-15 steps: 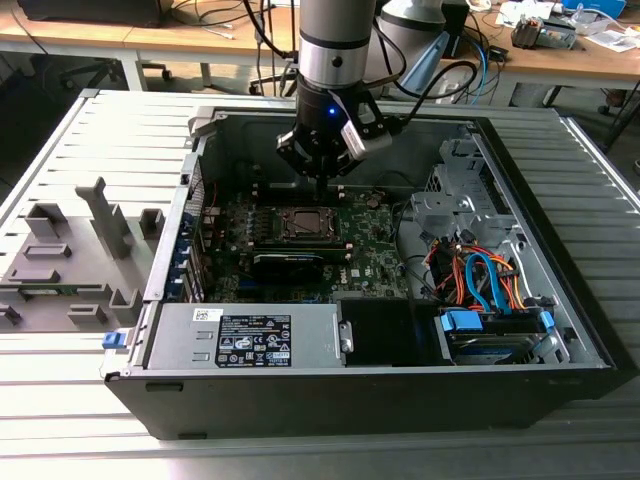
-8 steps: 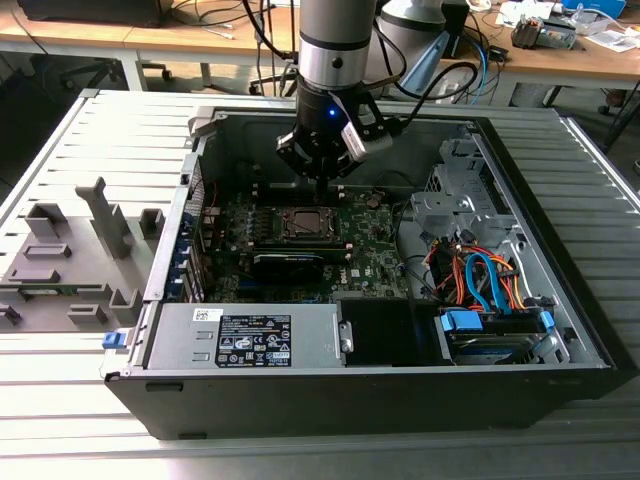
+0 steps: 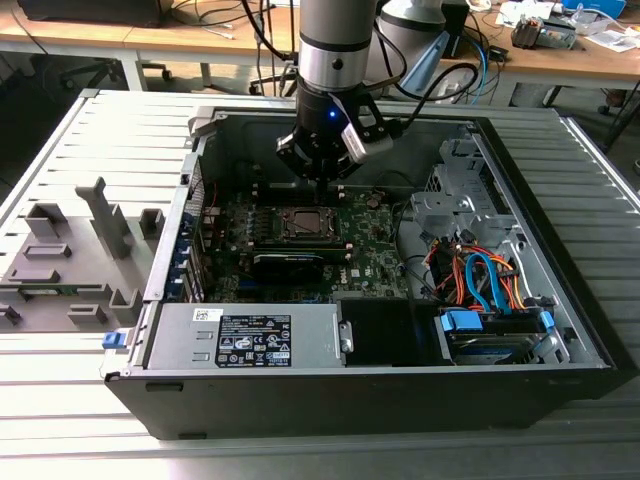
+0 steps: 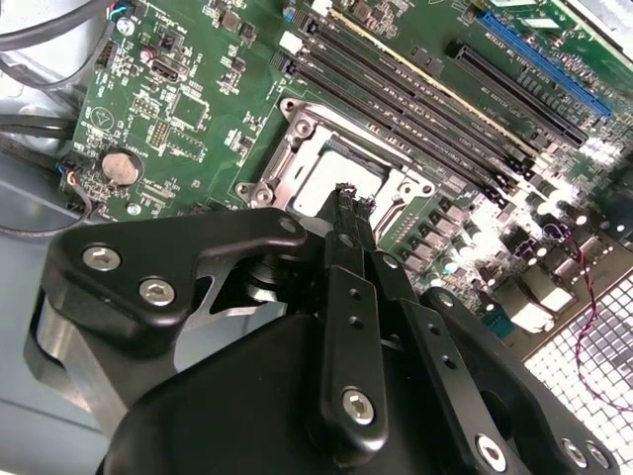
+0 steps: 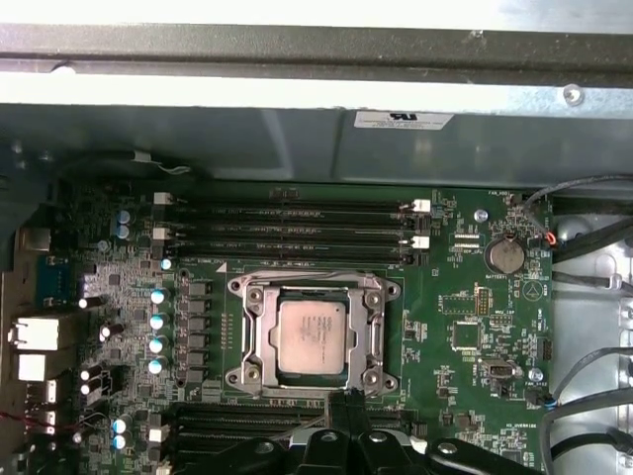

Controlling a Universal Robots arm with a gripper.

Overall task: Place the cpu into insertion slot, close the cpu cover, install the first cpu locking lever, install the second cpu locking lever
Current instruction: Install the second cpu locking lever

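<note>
Slatted grey metal surface (image 3: pixel 60 140) carries an open black computer case (image 3: pixel 380 395) with its green circuit board (image 5: pixel 465 287) exposed. Small square silver-grey cpu (image 5: pixel 312 336) sits in the square black insertion slot (image 5: pixel 267 341), framed by the thin silver-grey cpu cover (image 5: pixel 374 332). Black hand (image 4: pixel 353 194) hovers just beside the socket's edge, fingertips pressed together, pinching nothing.

The robot arm (image 3: pixel 335 40) comes straight down from above. It is a thick silver tube with a black wrist, and a small blue light glows on the wrist. At its tip hangs the black end effector (image 3: pixel 321 183), pointing down. In the second wrist view, the end effector (image 4: pixel 353 196) has its thin black fingers (image 4: pixel 346 233) pressed close together, holding nothing.
</note>
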